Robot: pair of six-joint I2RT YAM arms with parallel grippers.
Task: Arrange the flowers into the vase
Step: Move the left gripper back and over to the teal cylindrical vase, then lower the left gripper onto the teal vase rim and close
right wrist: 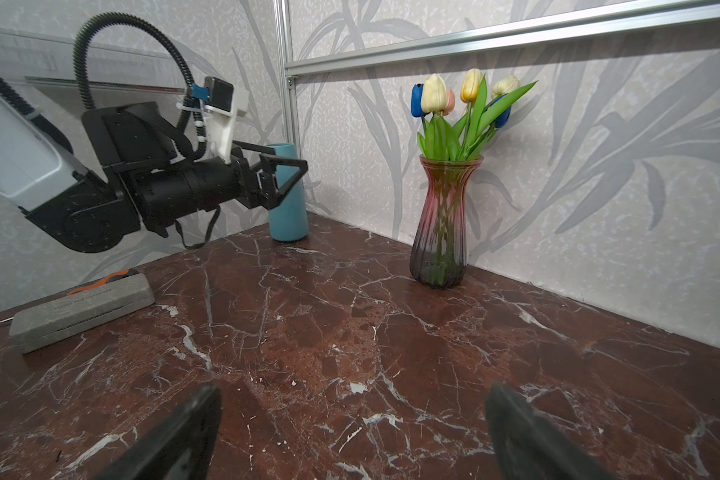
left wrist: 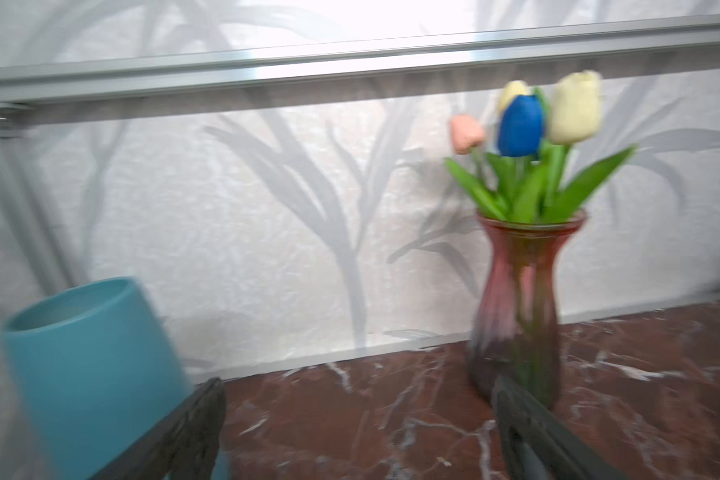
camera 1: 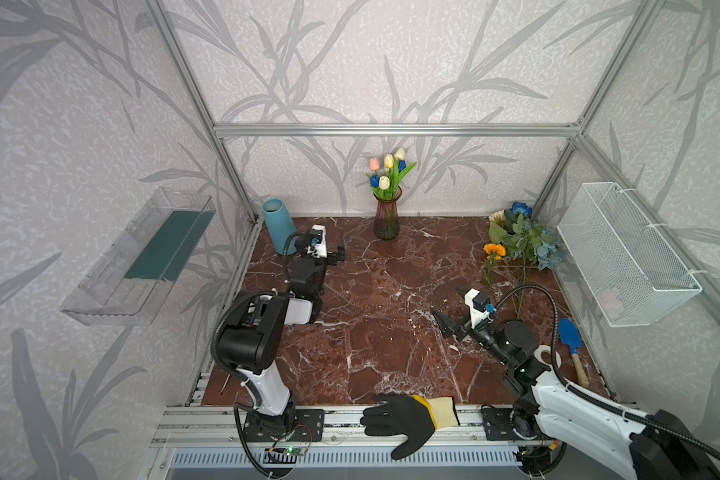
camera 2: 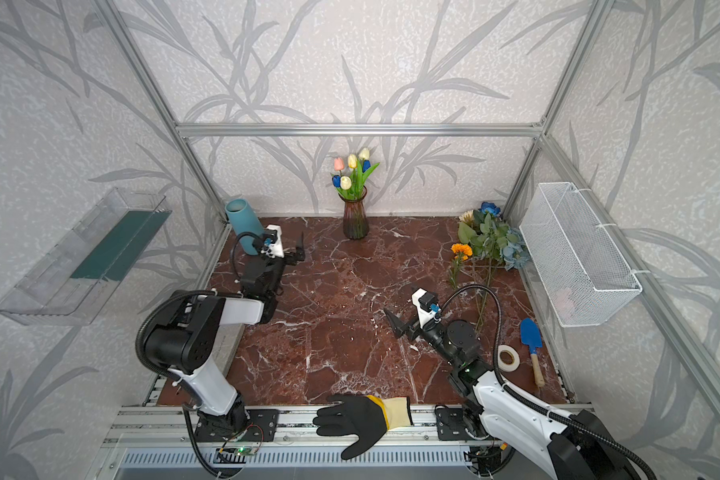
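Note:
A red-purple glass vase stands at the back wall and holds pink, yellow, white and blue tulips. More flowers lie in a heap at the back right: an orange marigold, a deep-blue rose, a dusty-blue bunch and a cream daisy. My left gripper hangs open and empty, left of the vase; that wrist view is blurred. My right gripper is open and empty over mid-table, facing the vase.
A teal vase stands in the back left corner behind my left gripper. At the right lie a blue trowel and a tape roll; a white wire basket hangs on the right wall. A black glove rests on the front rail. A grey case lies at the left.

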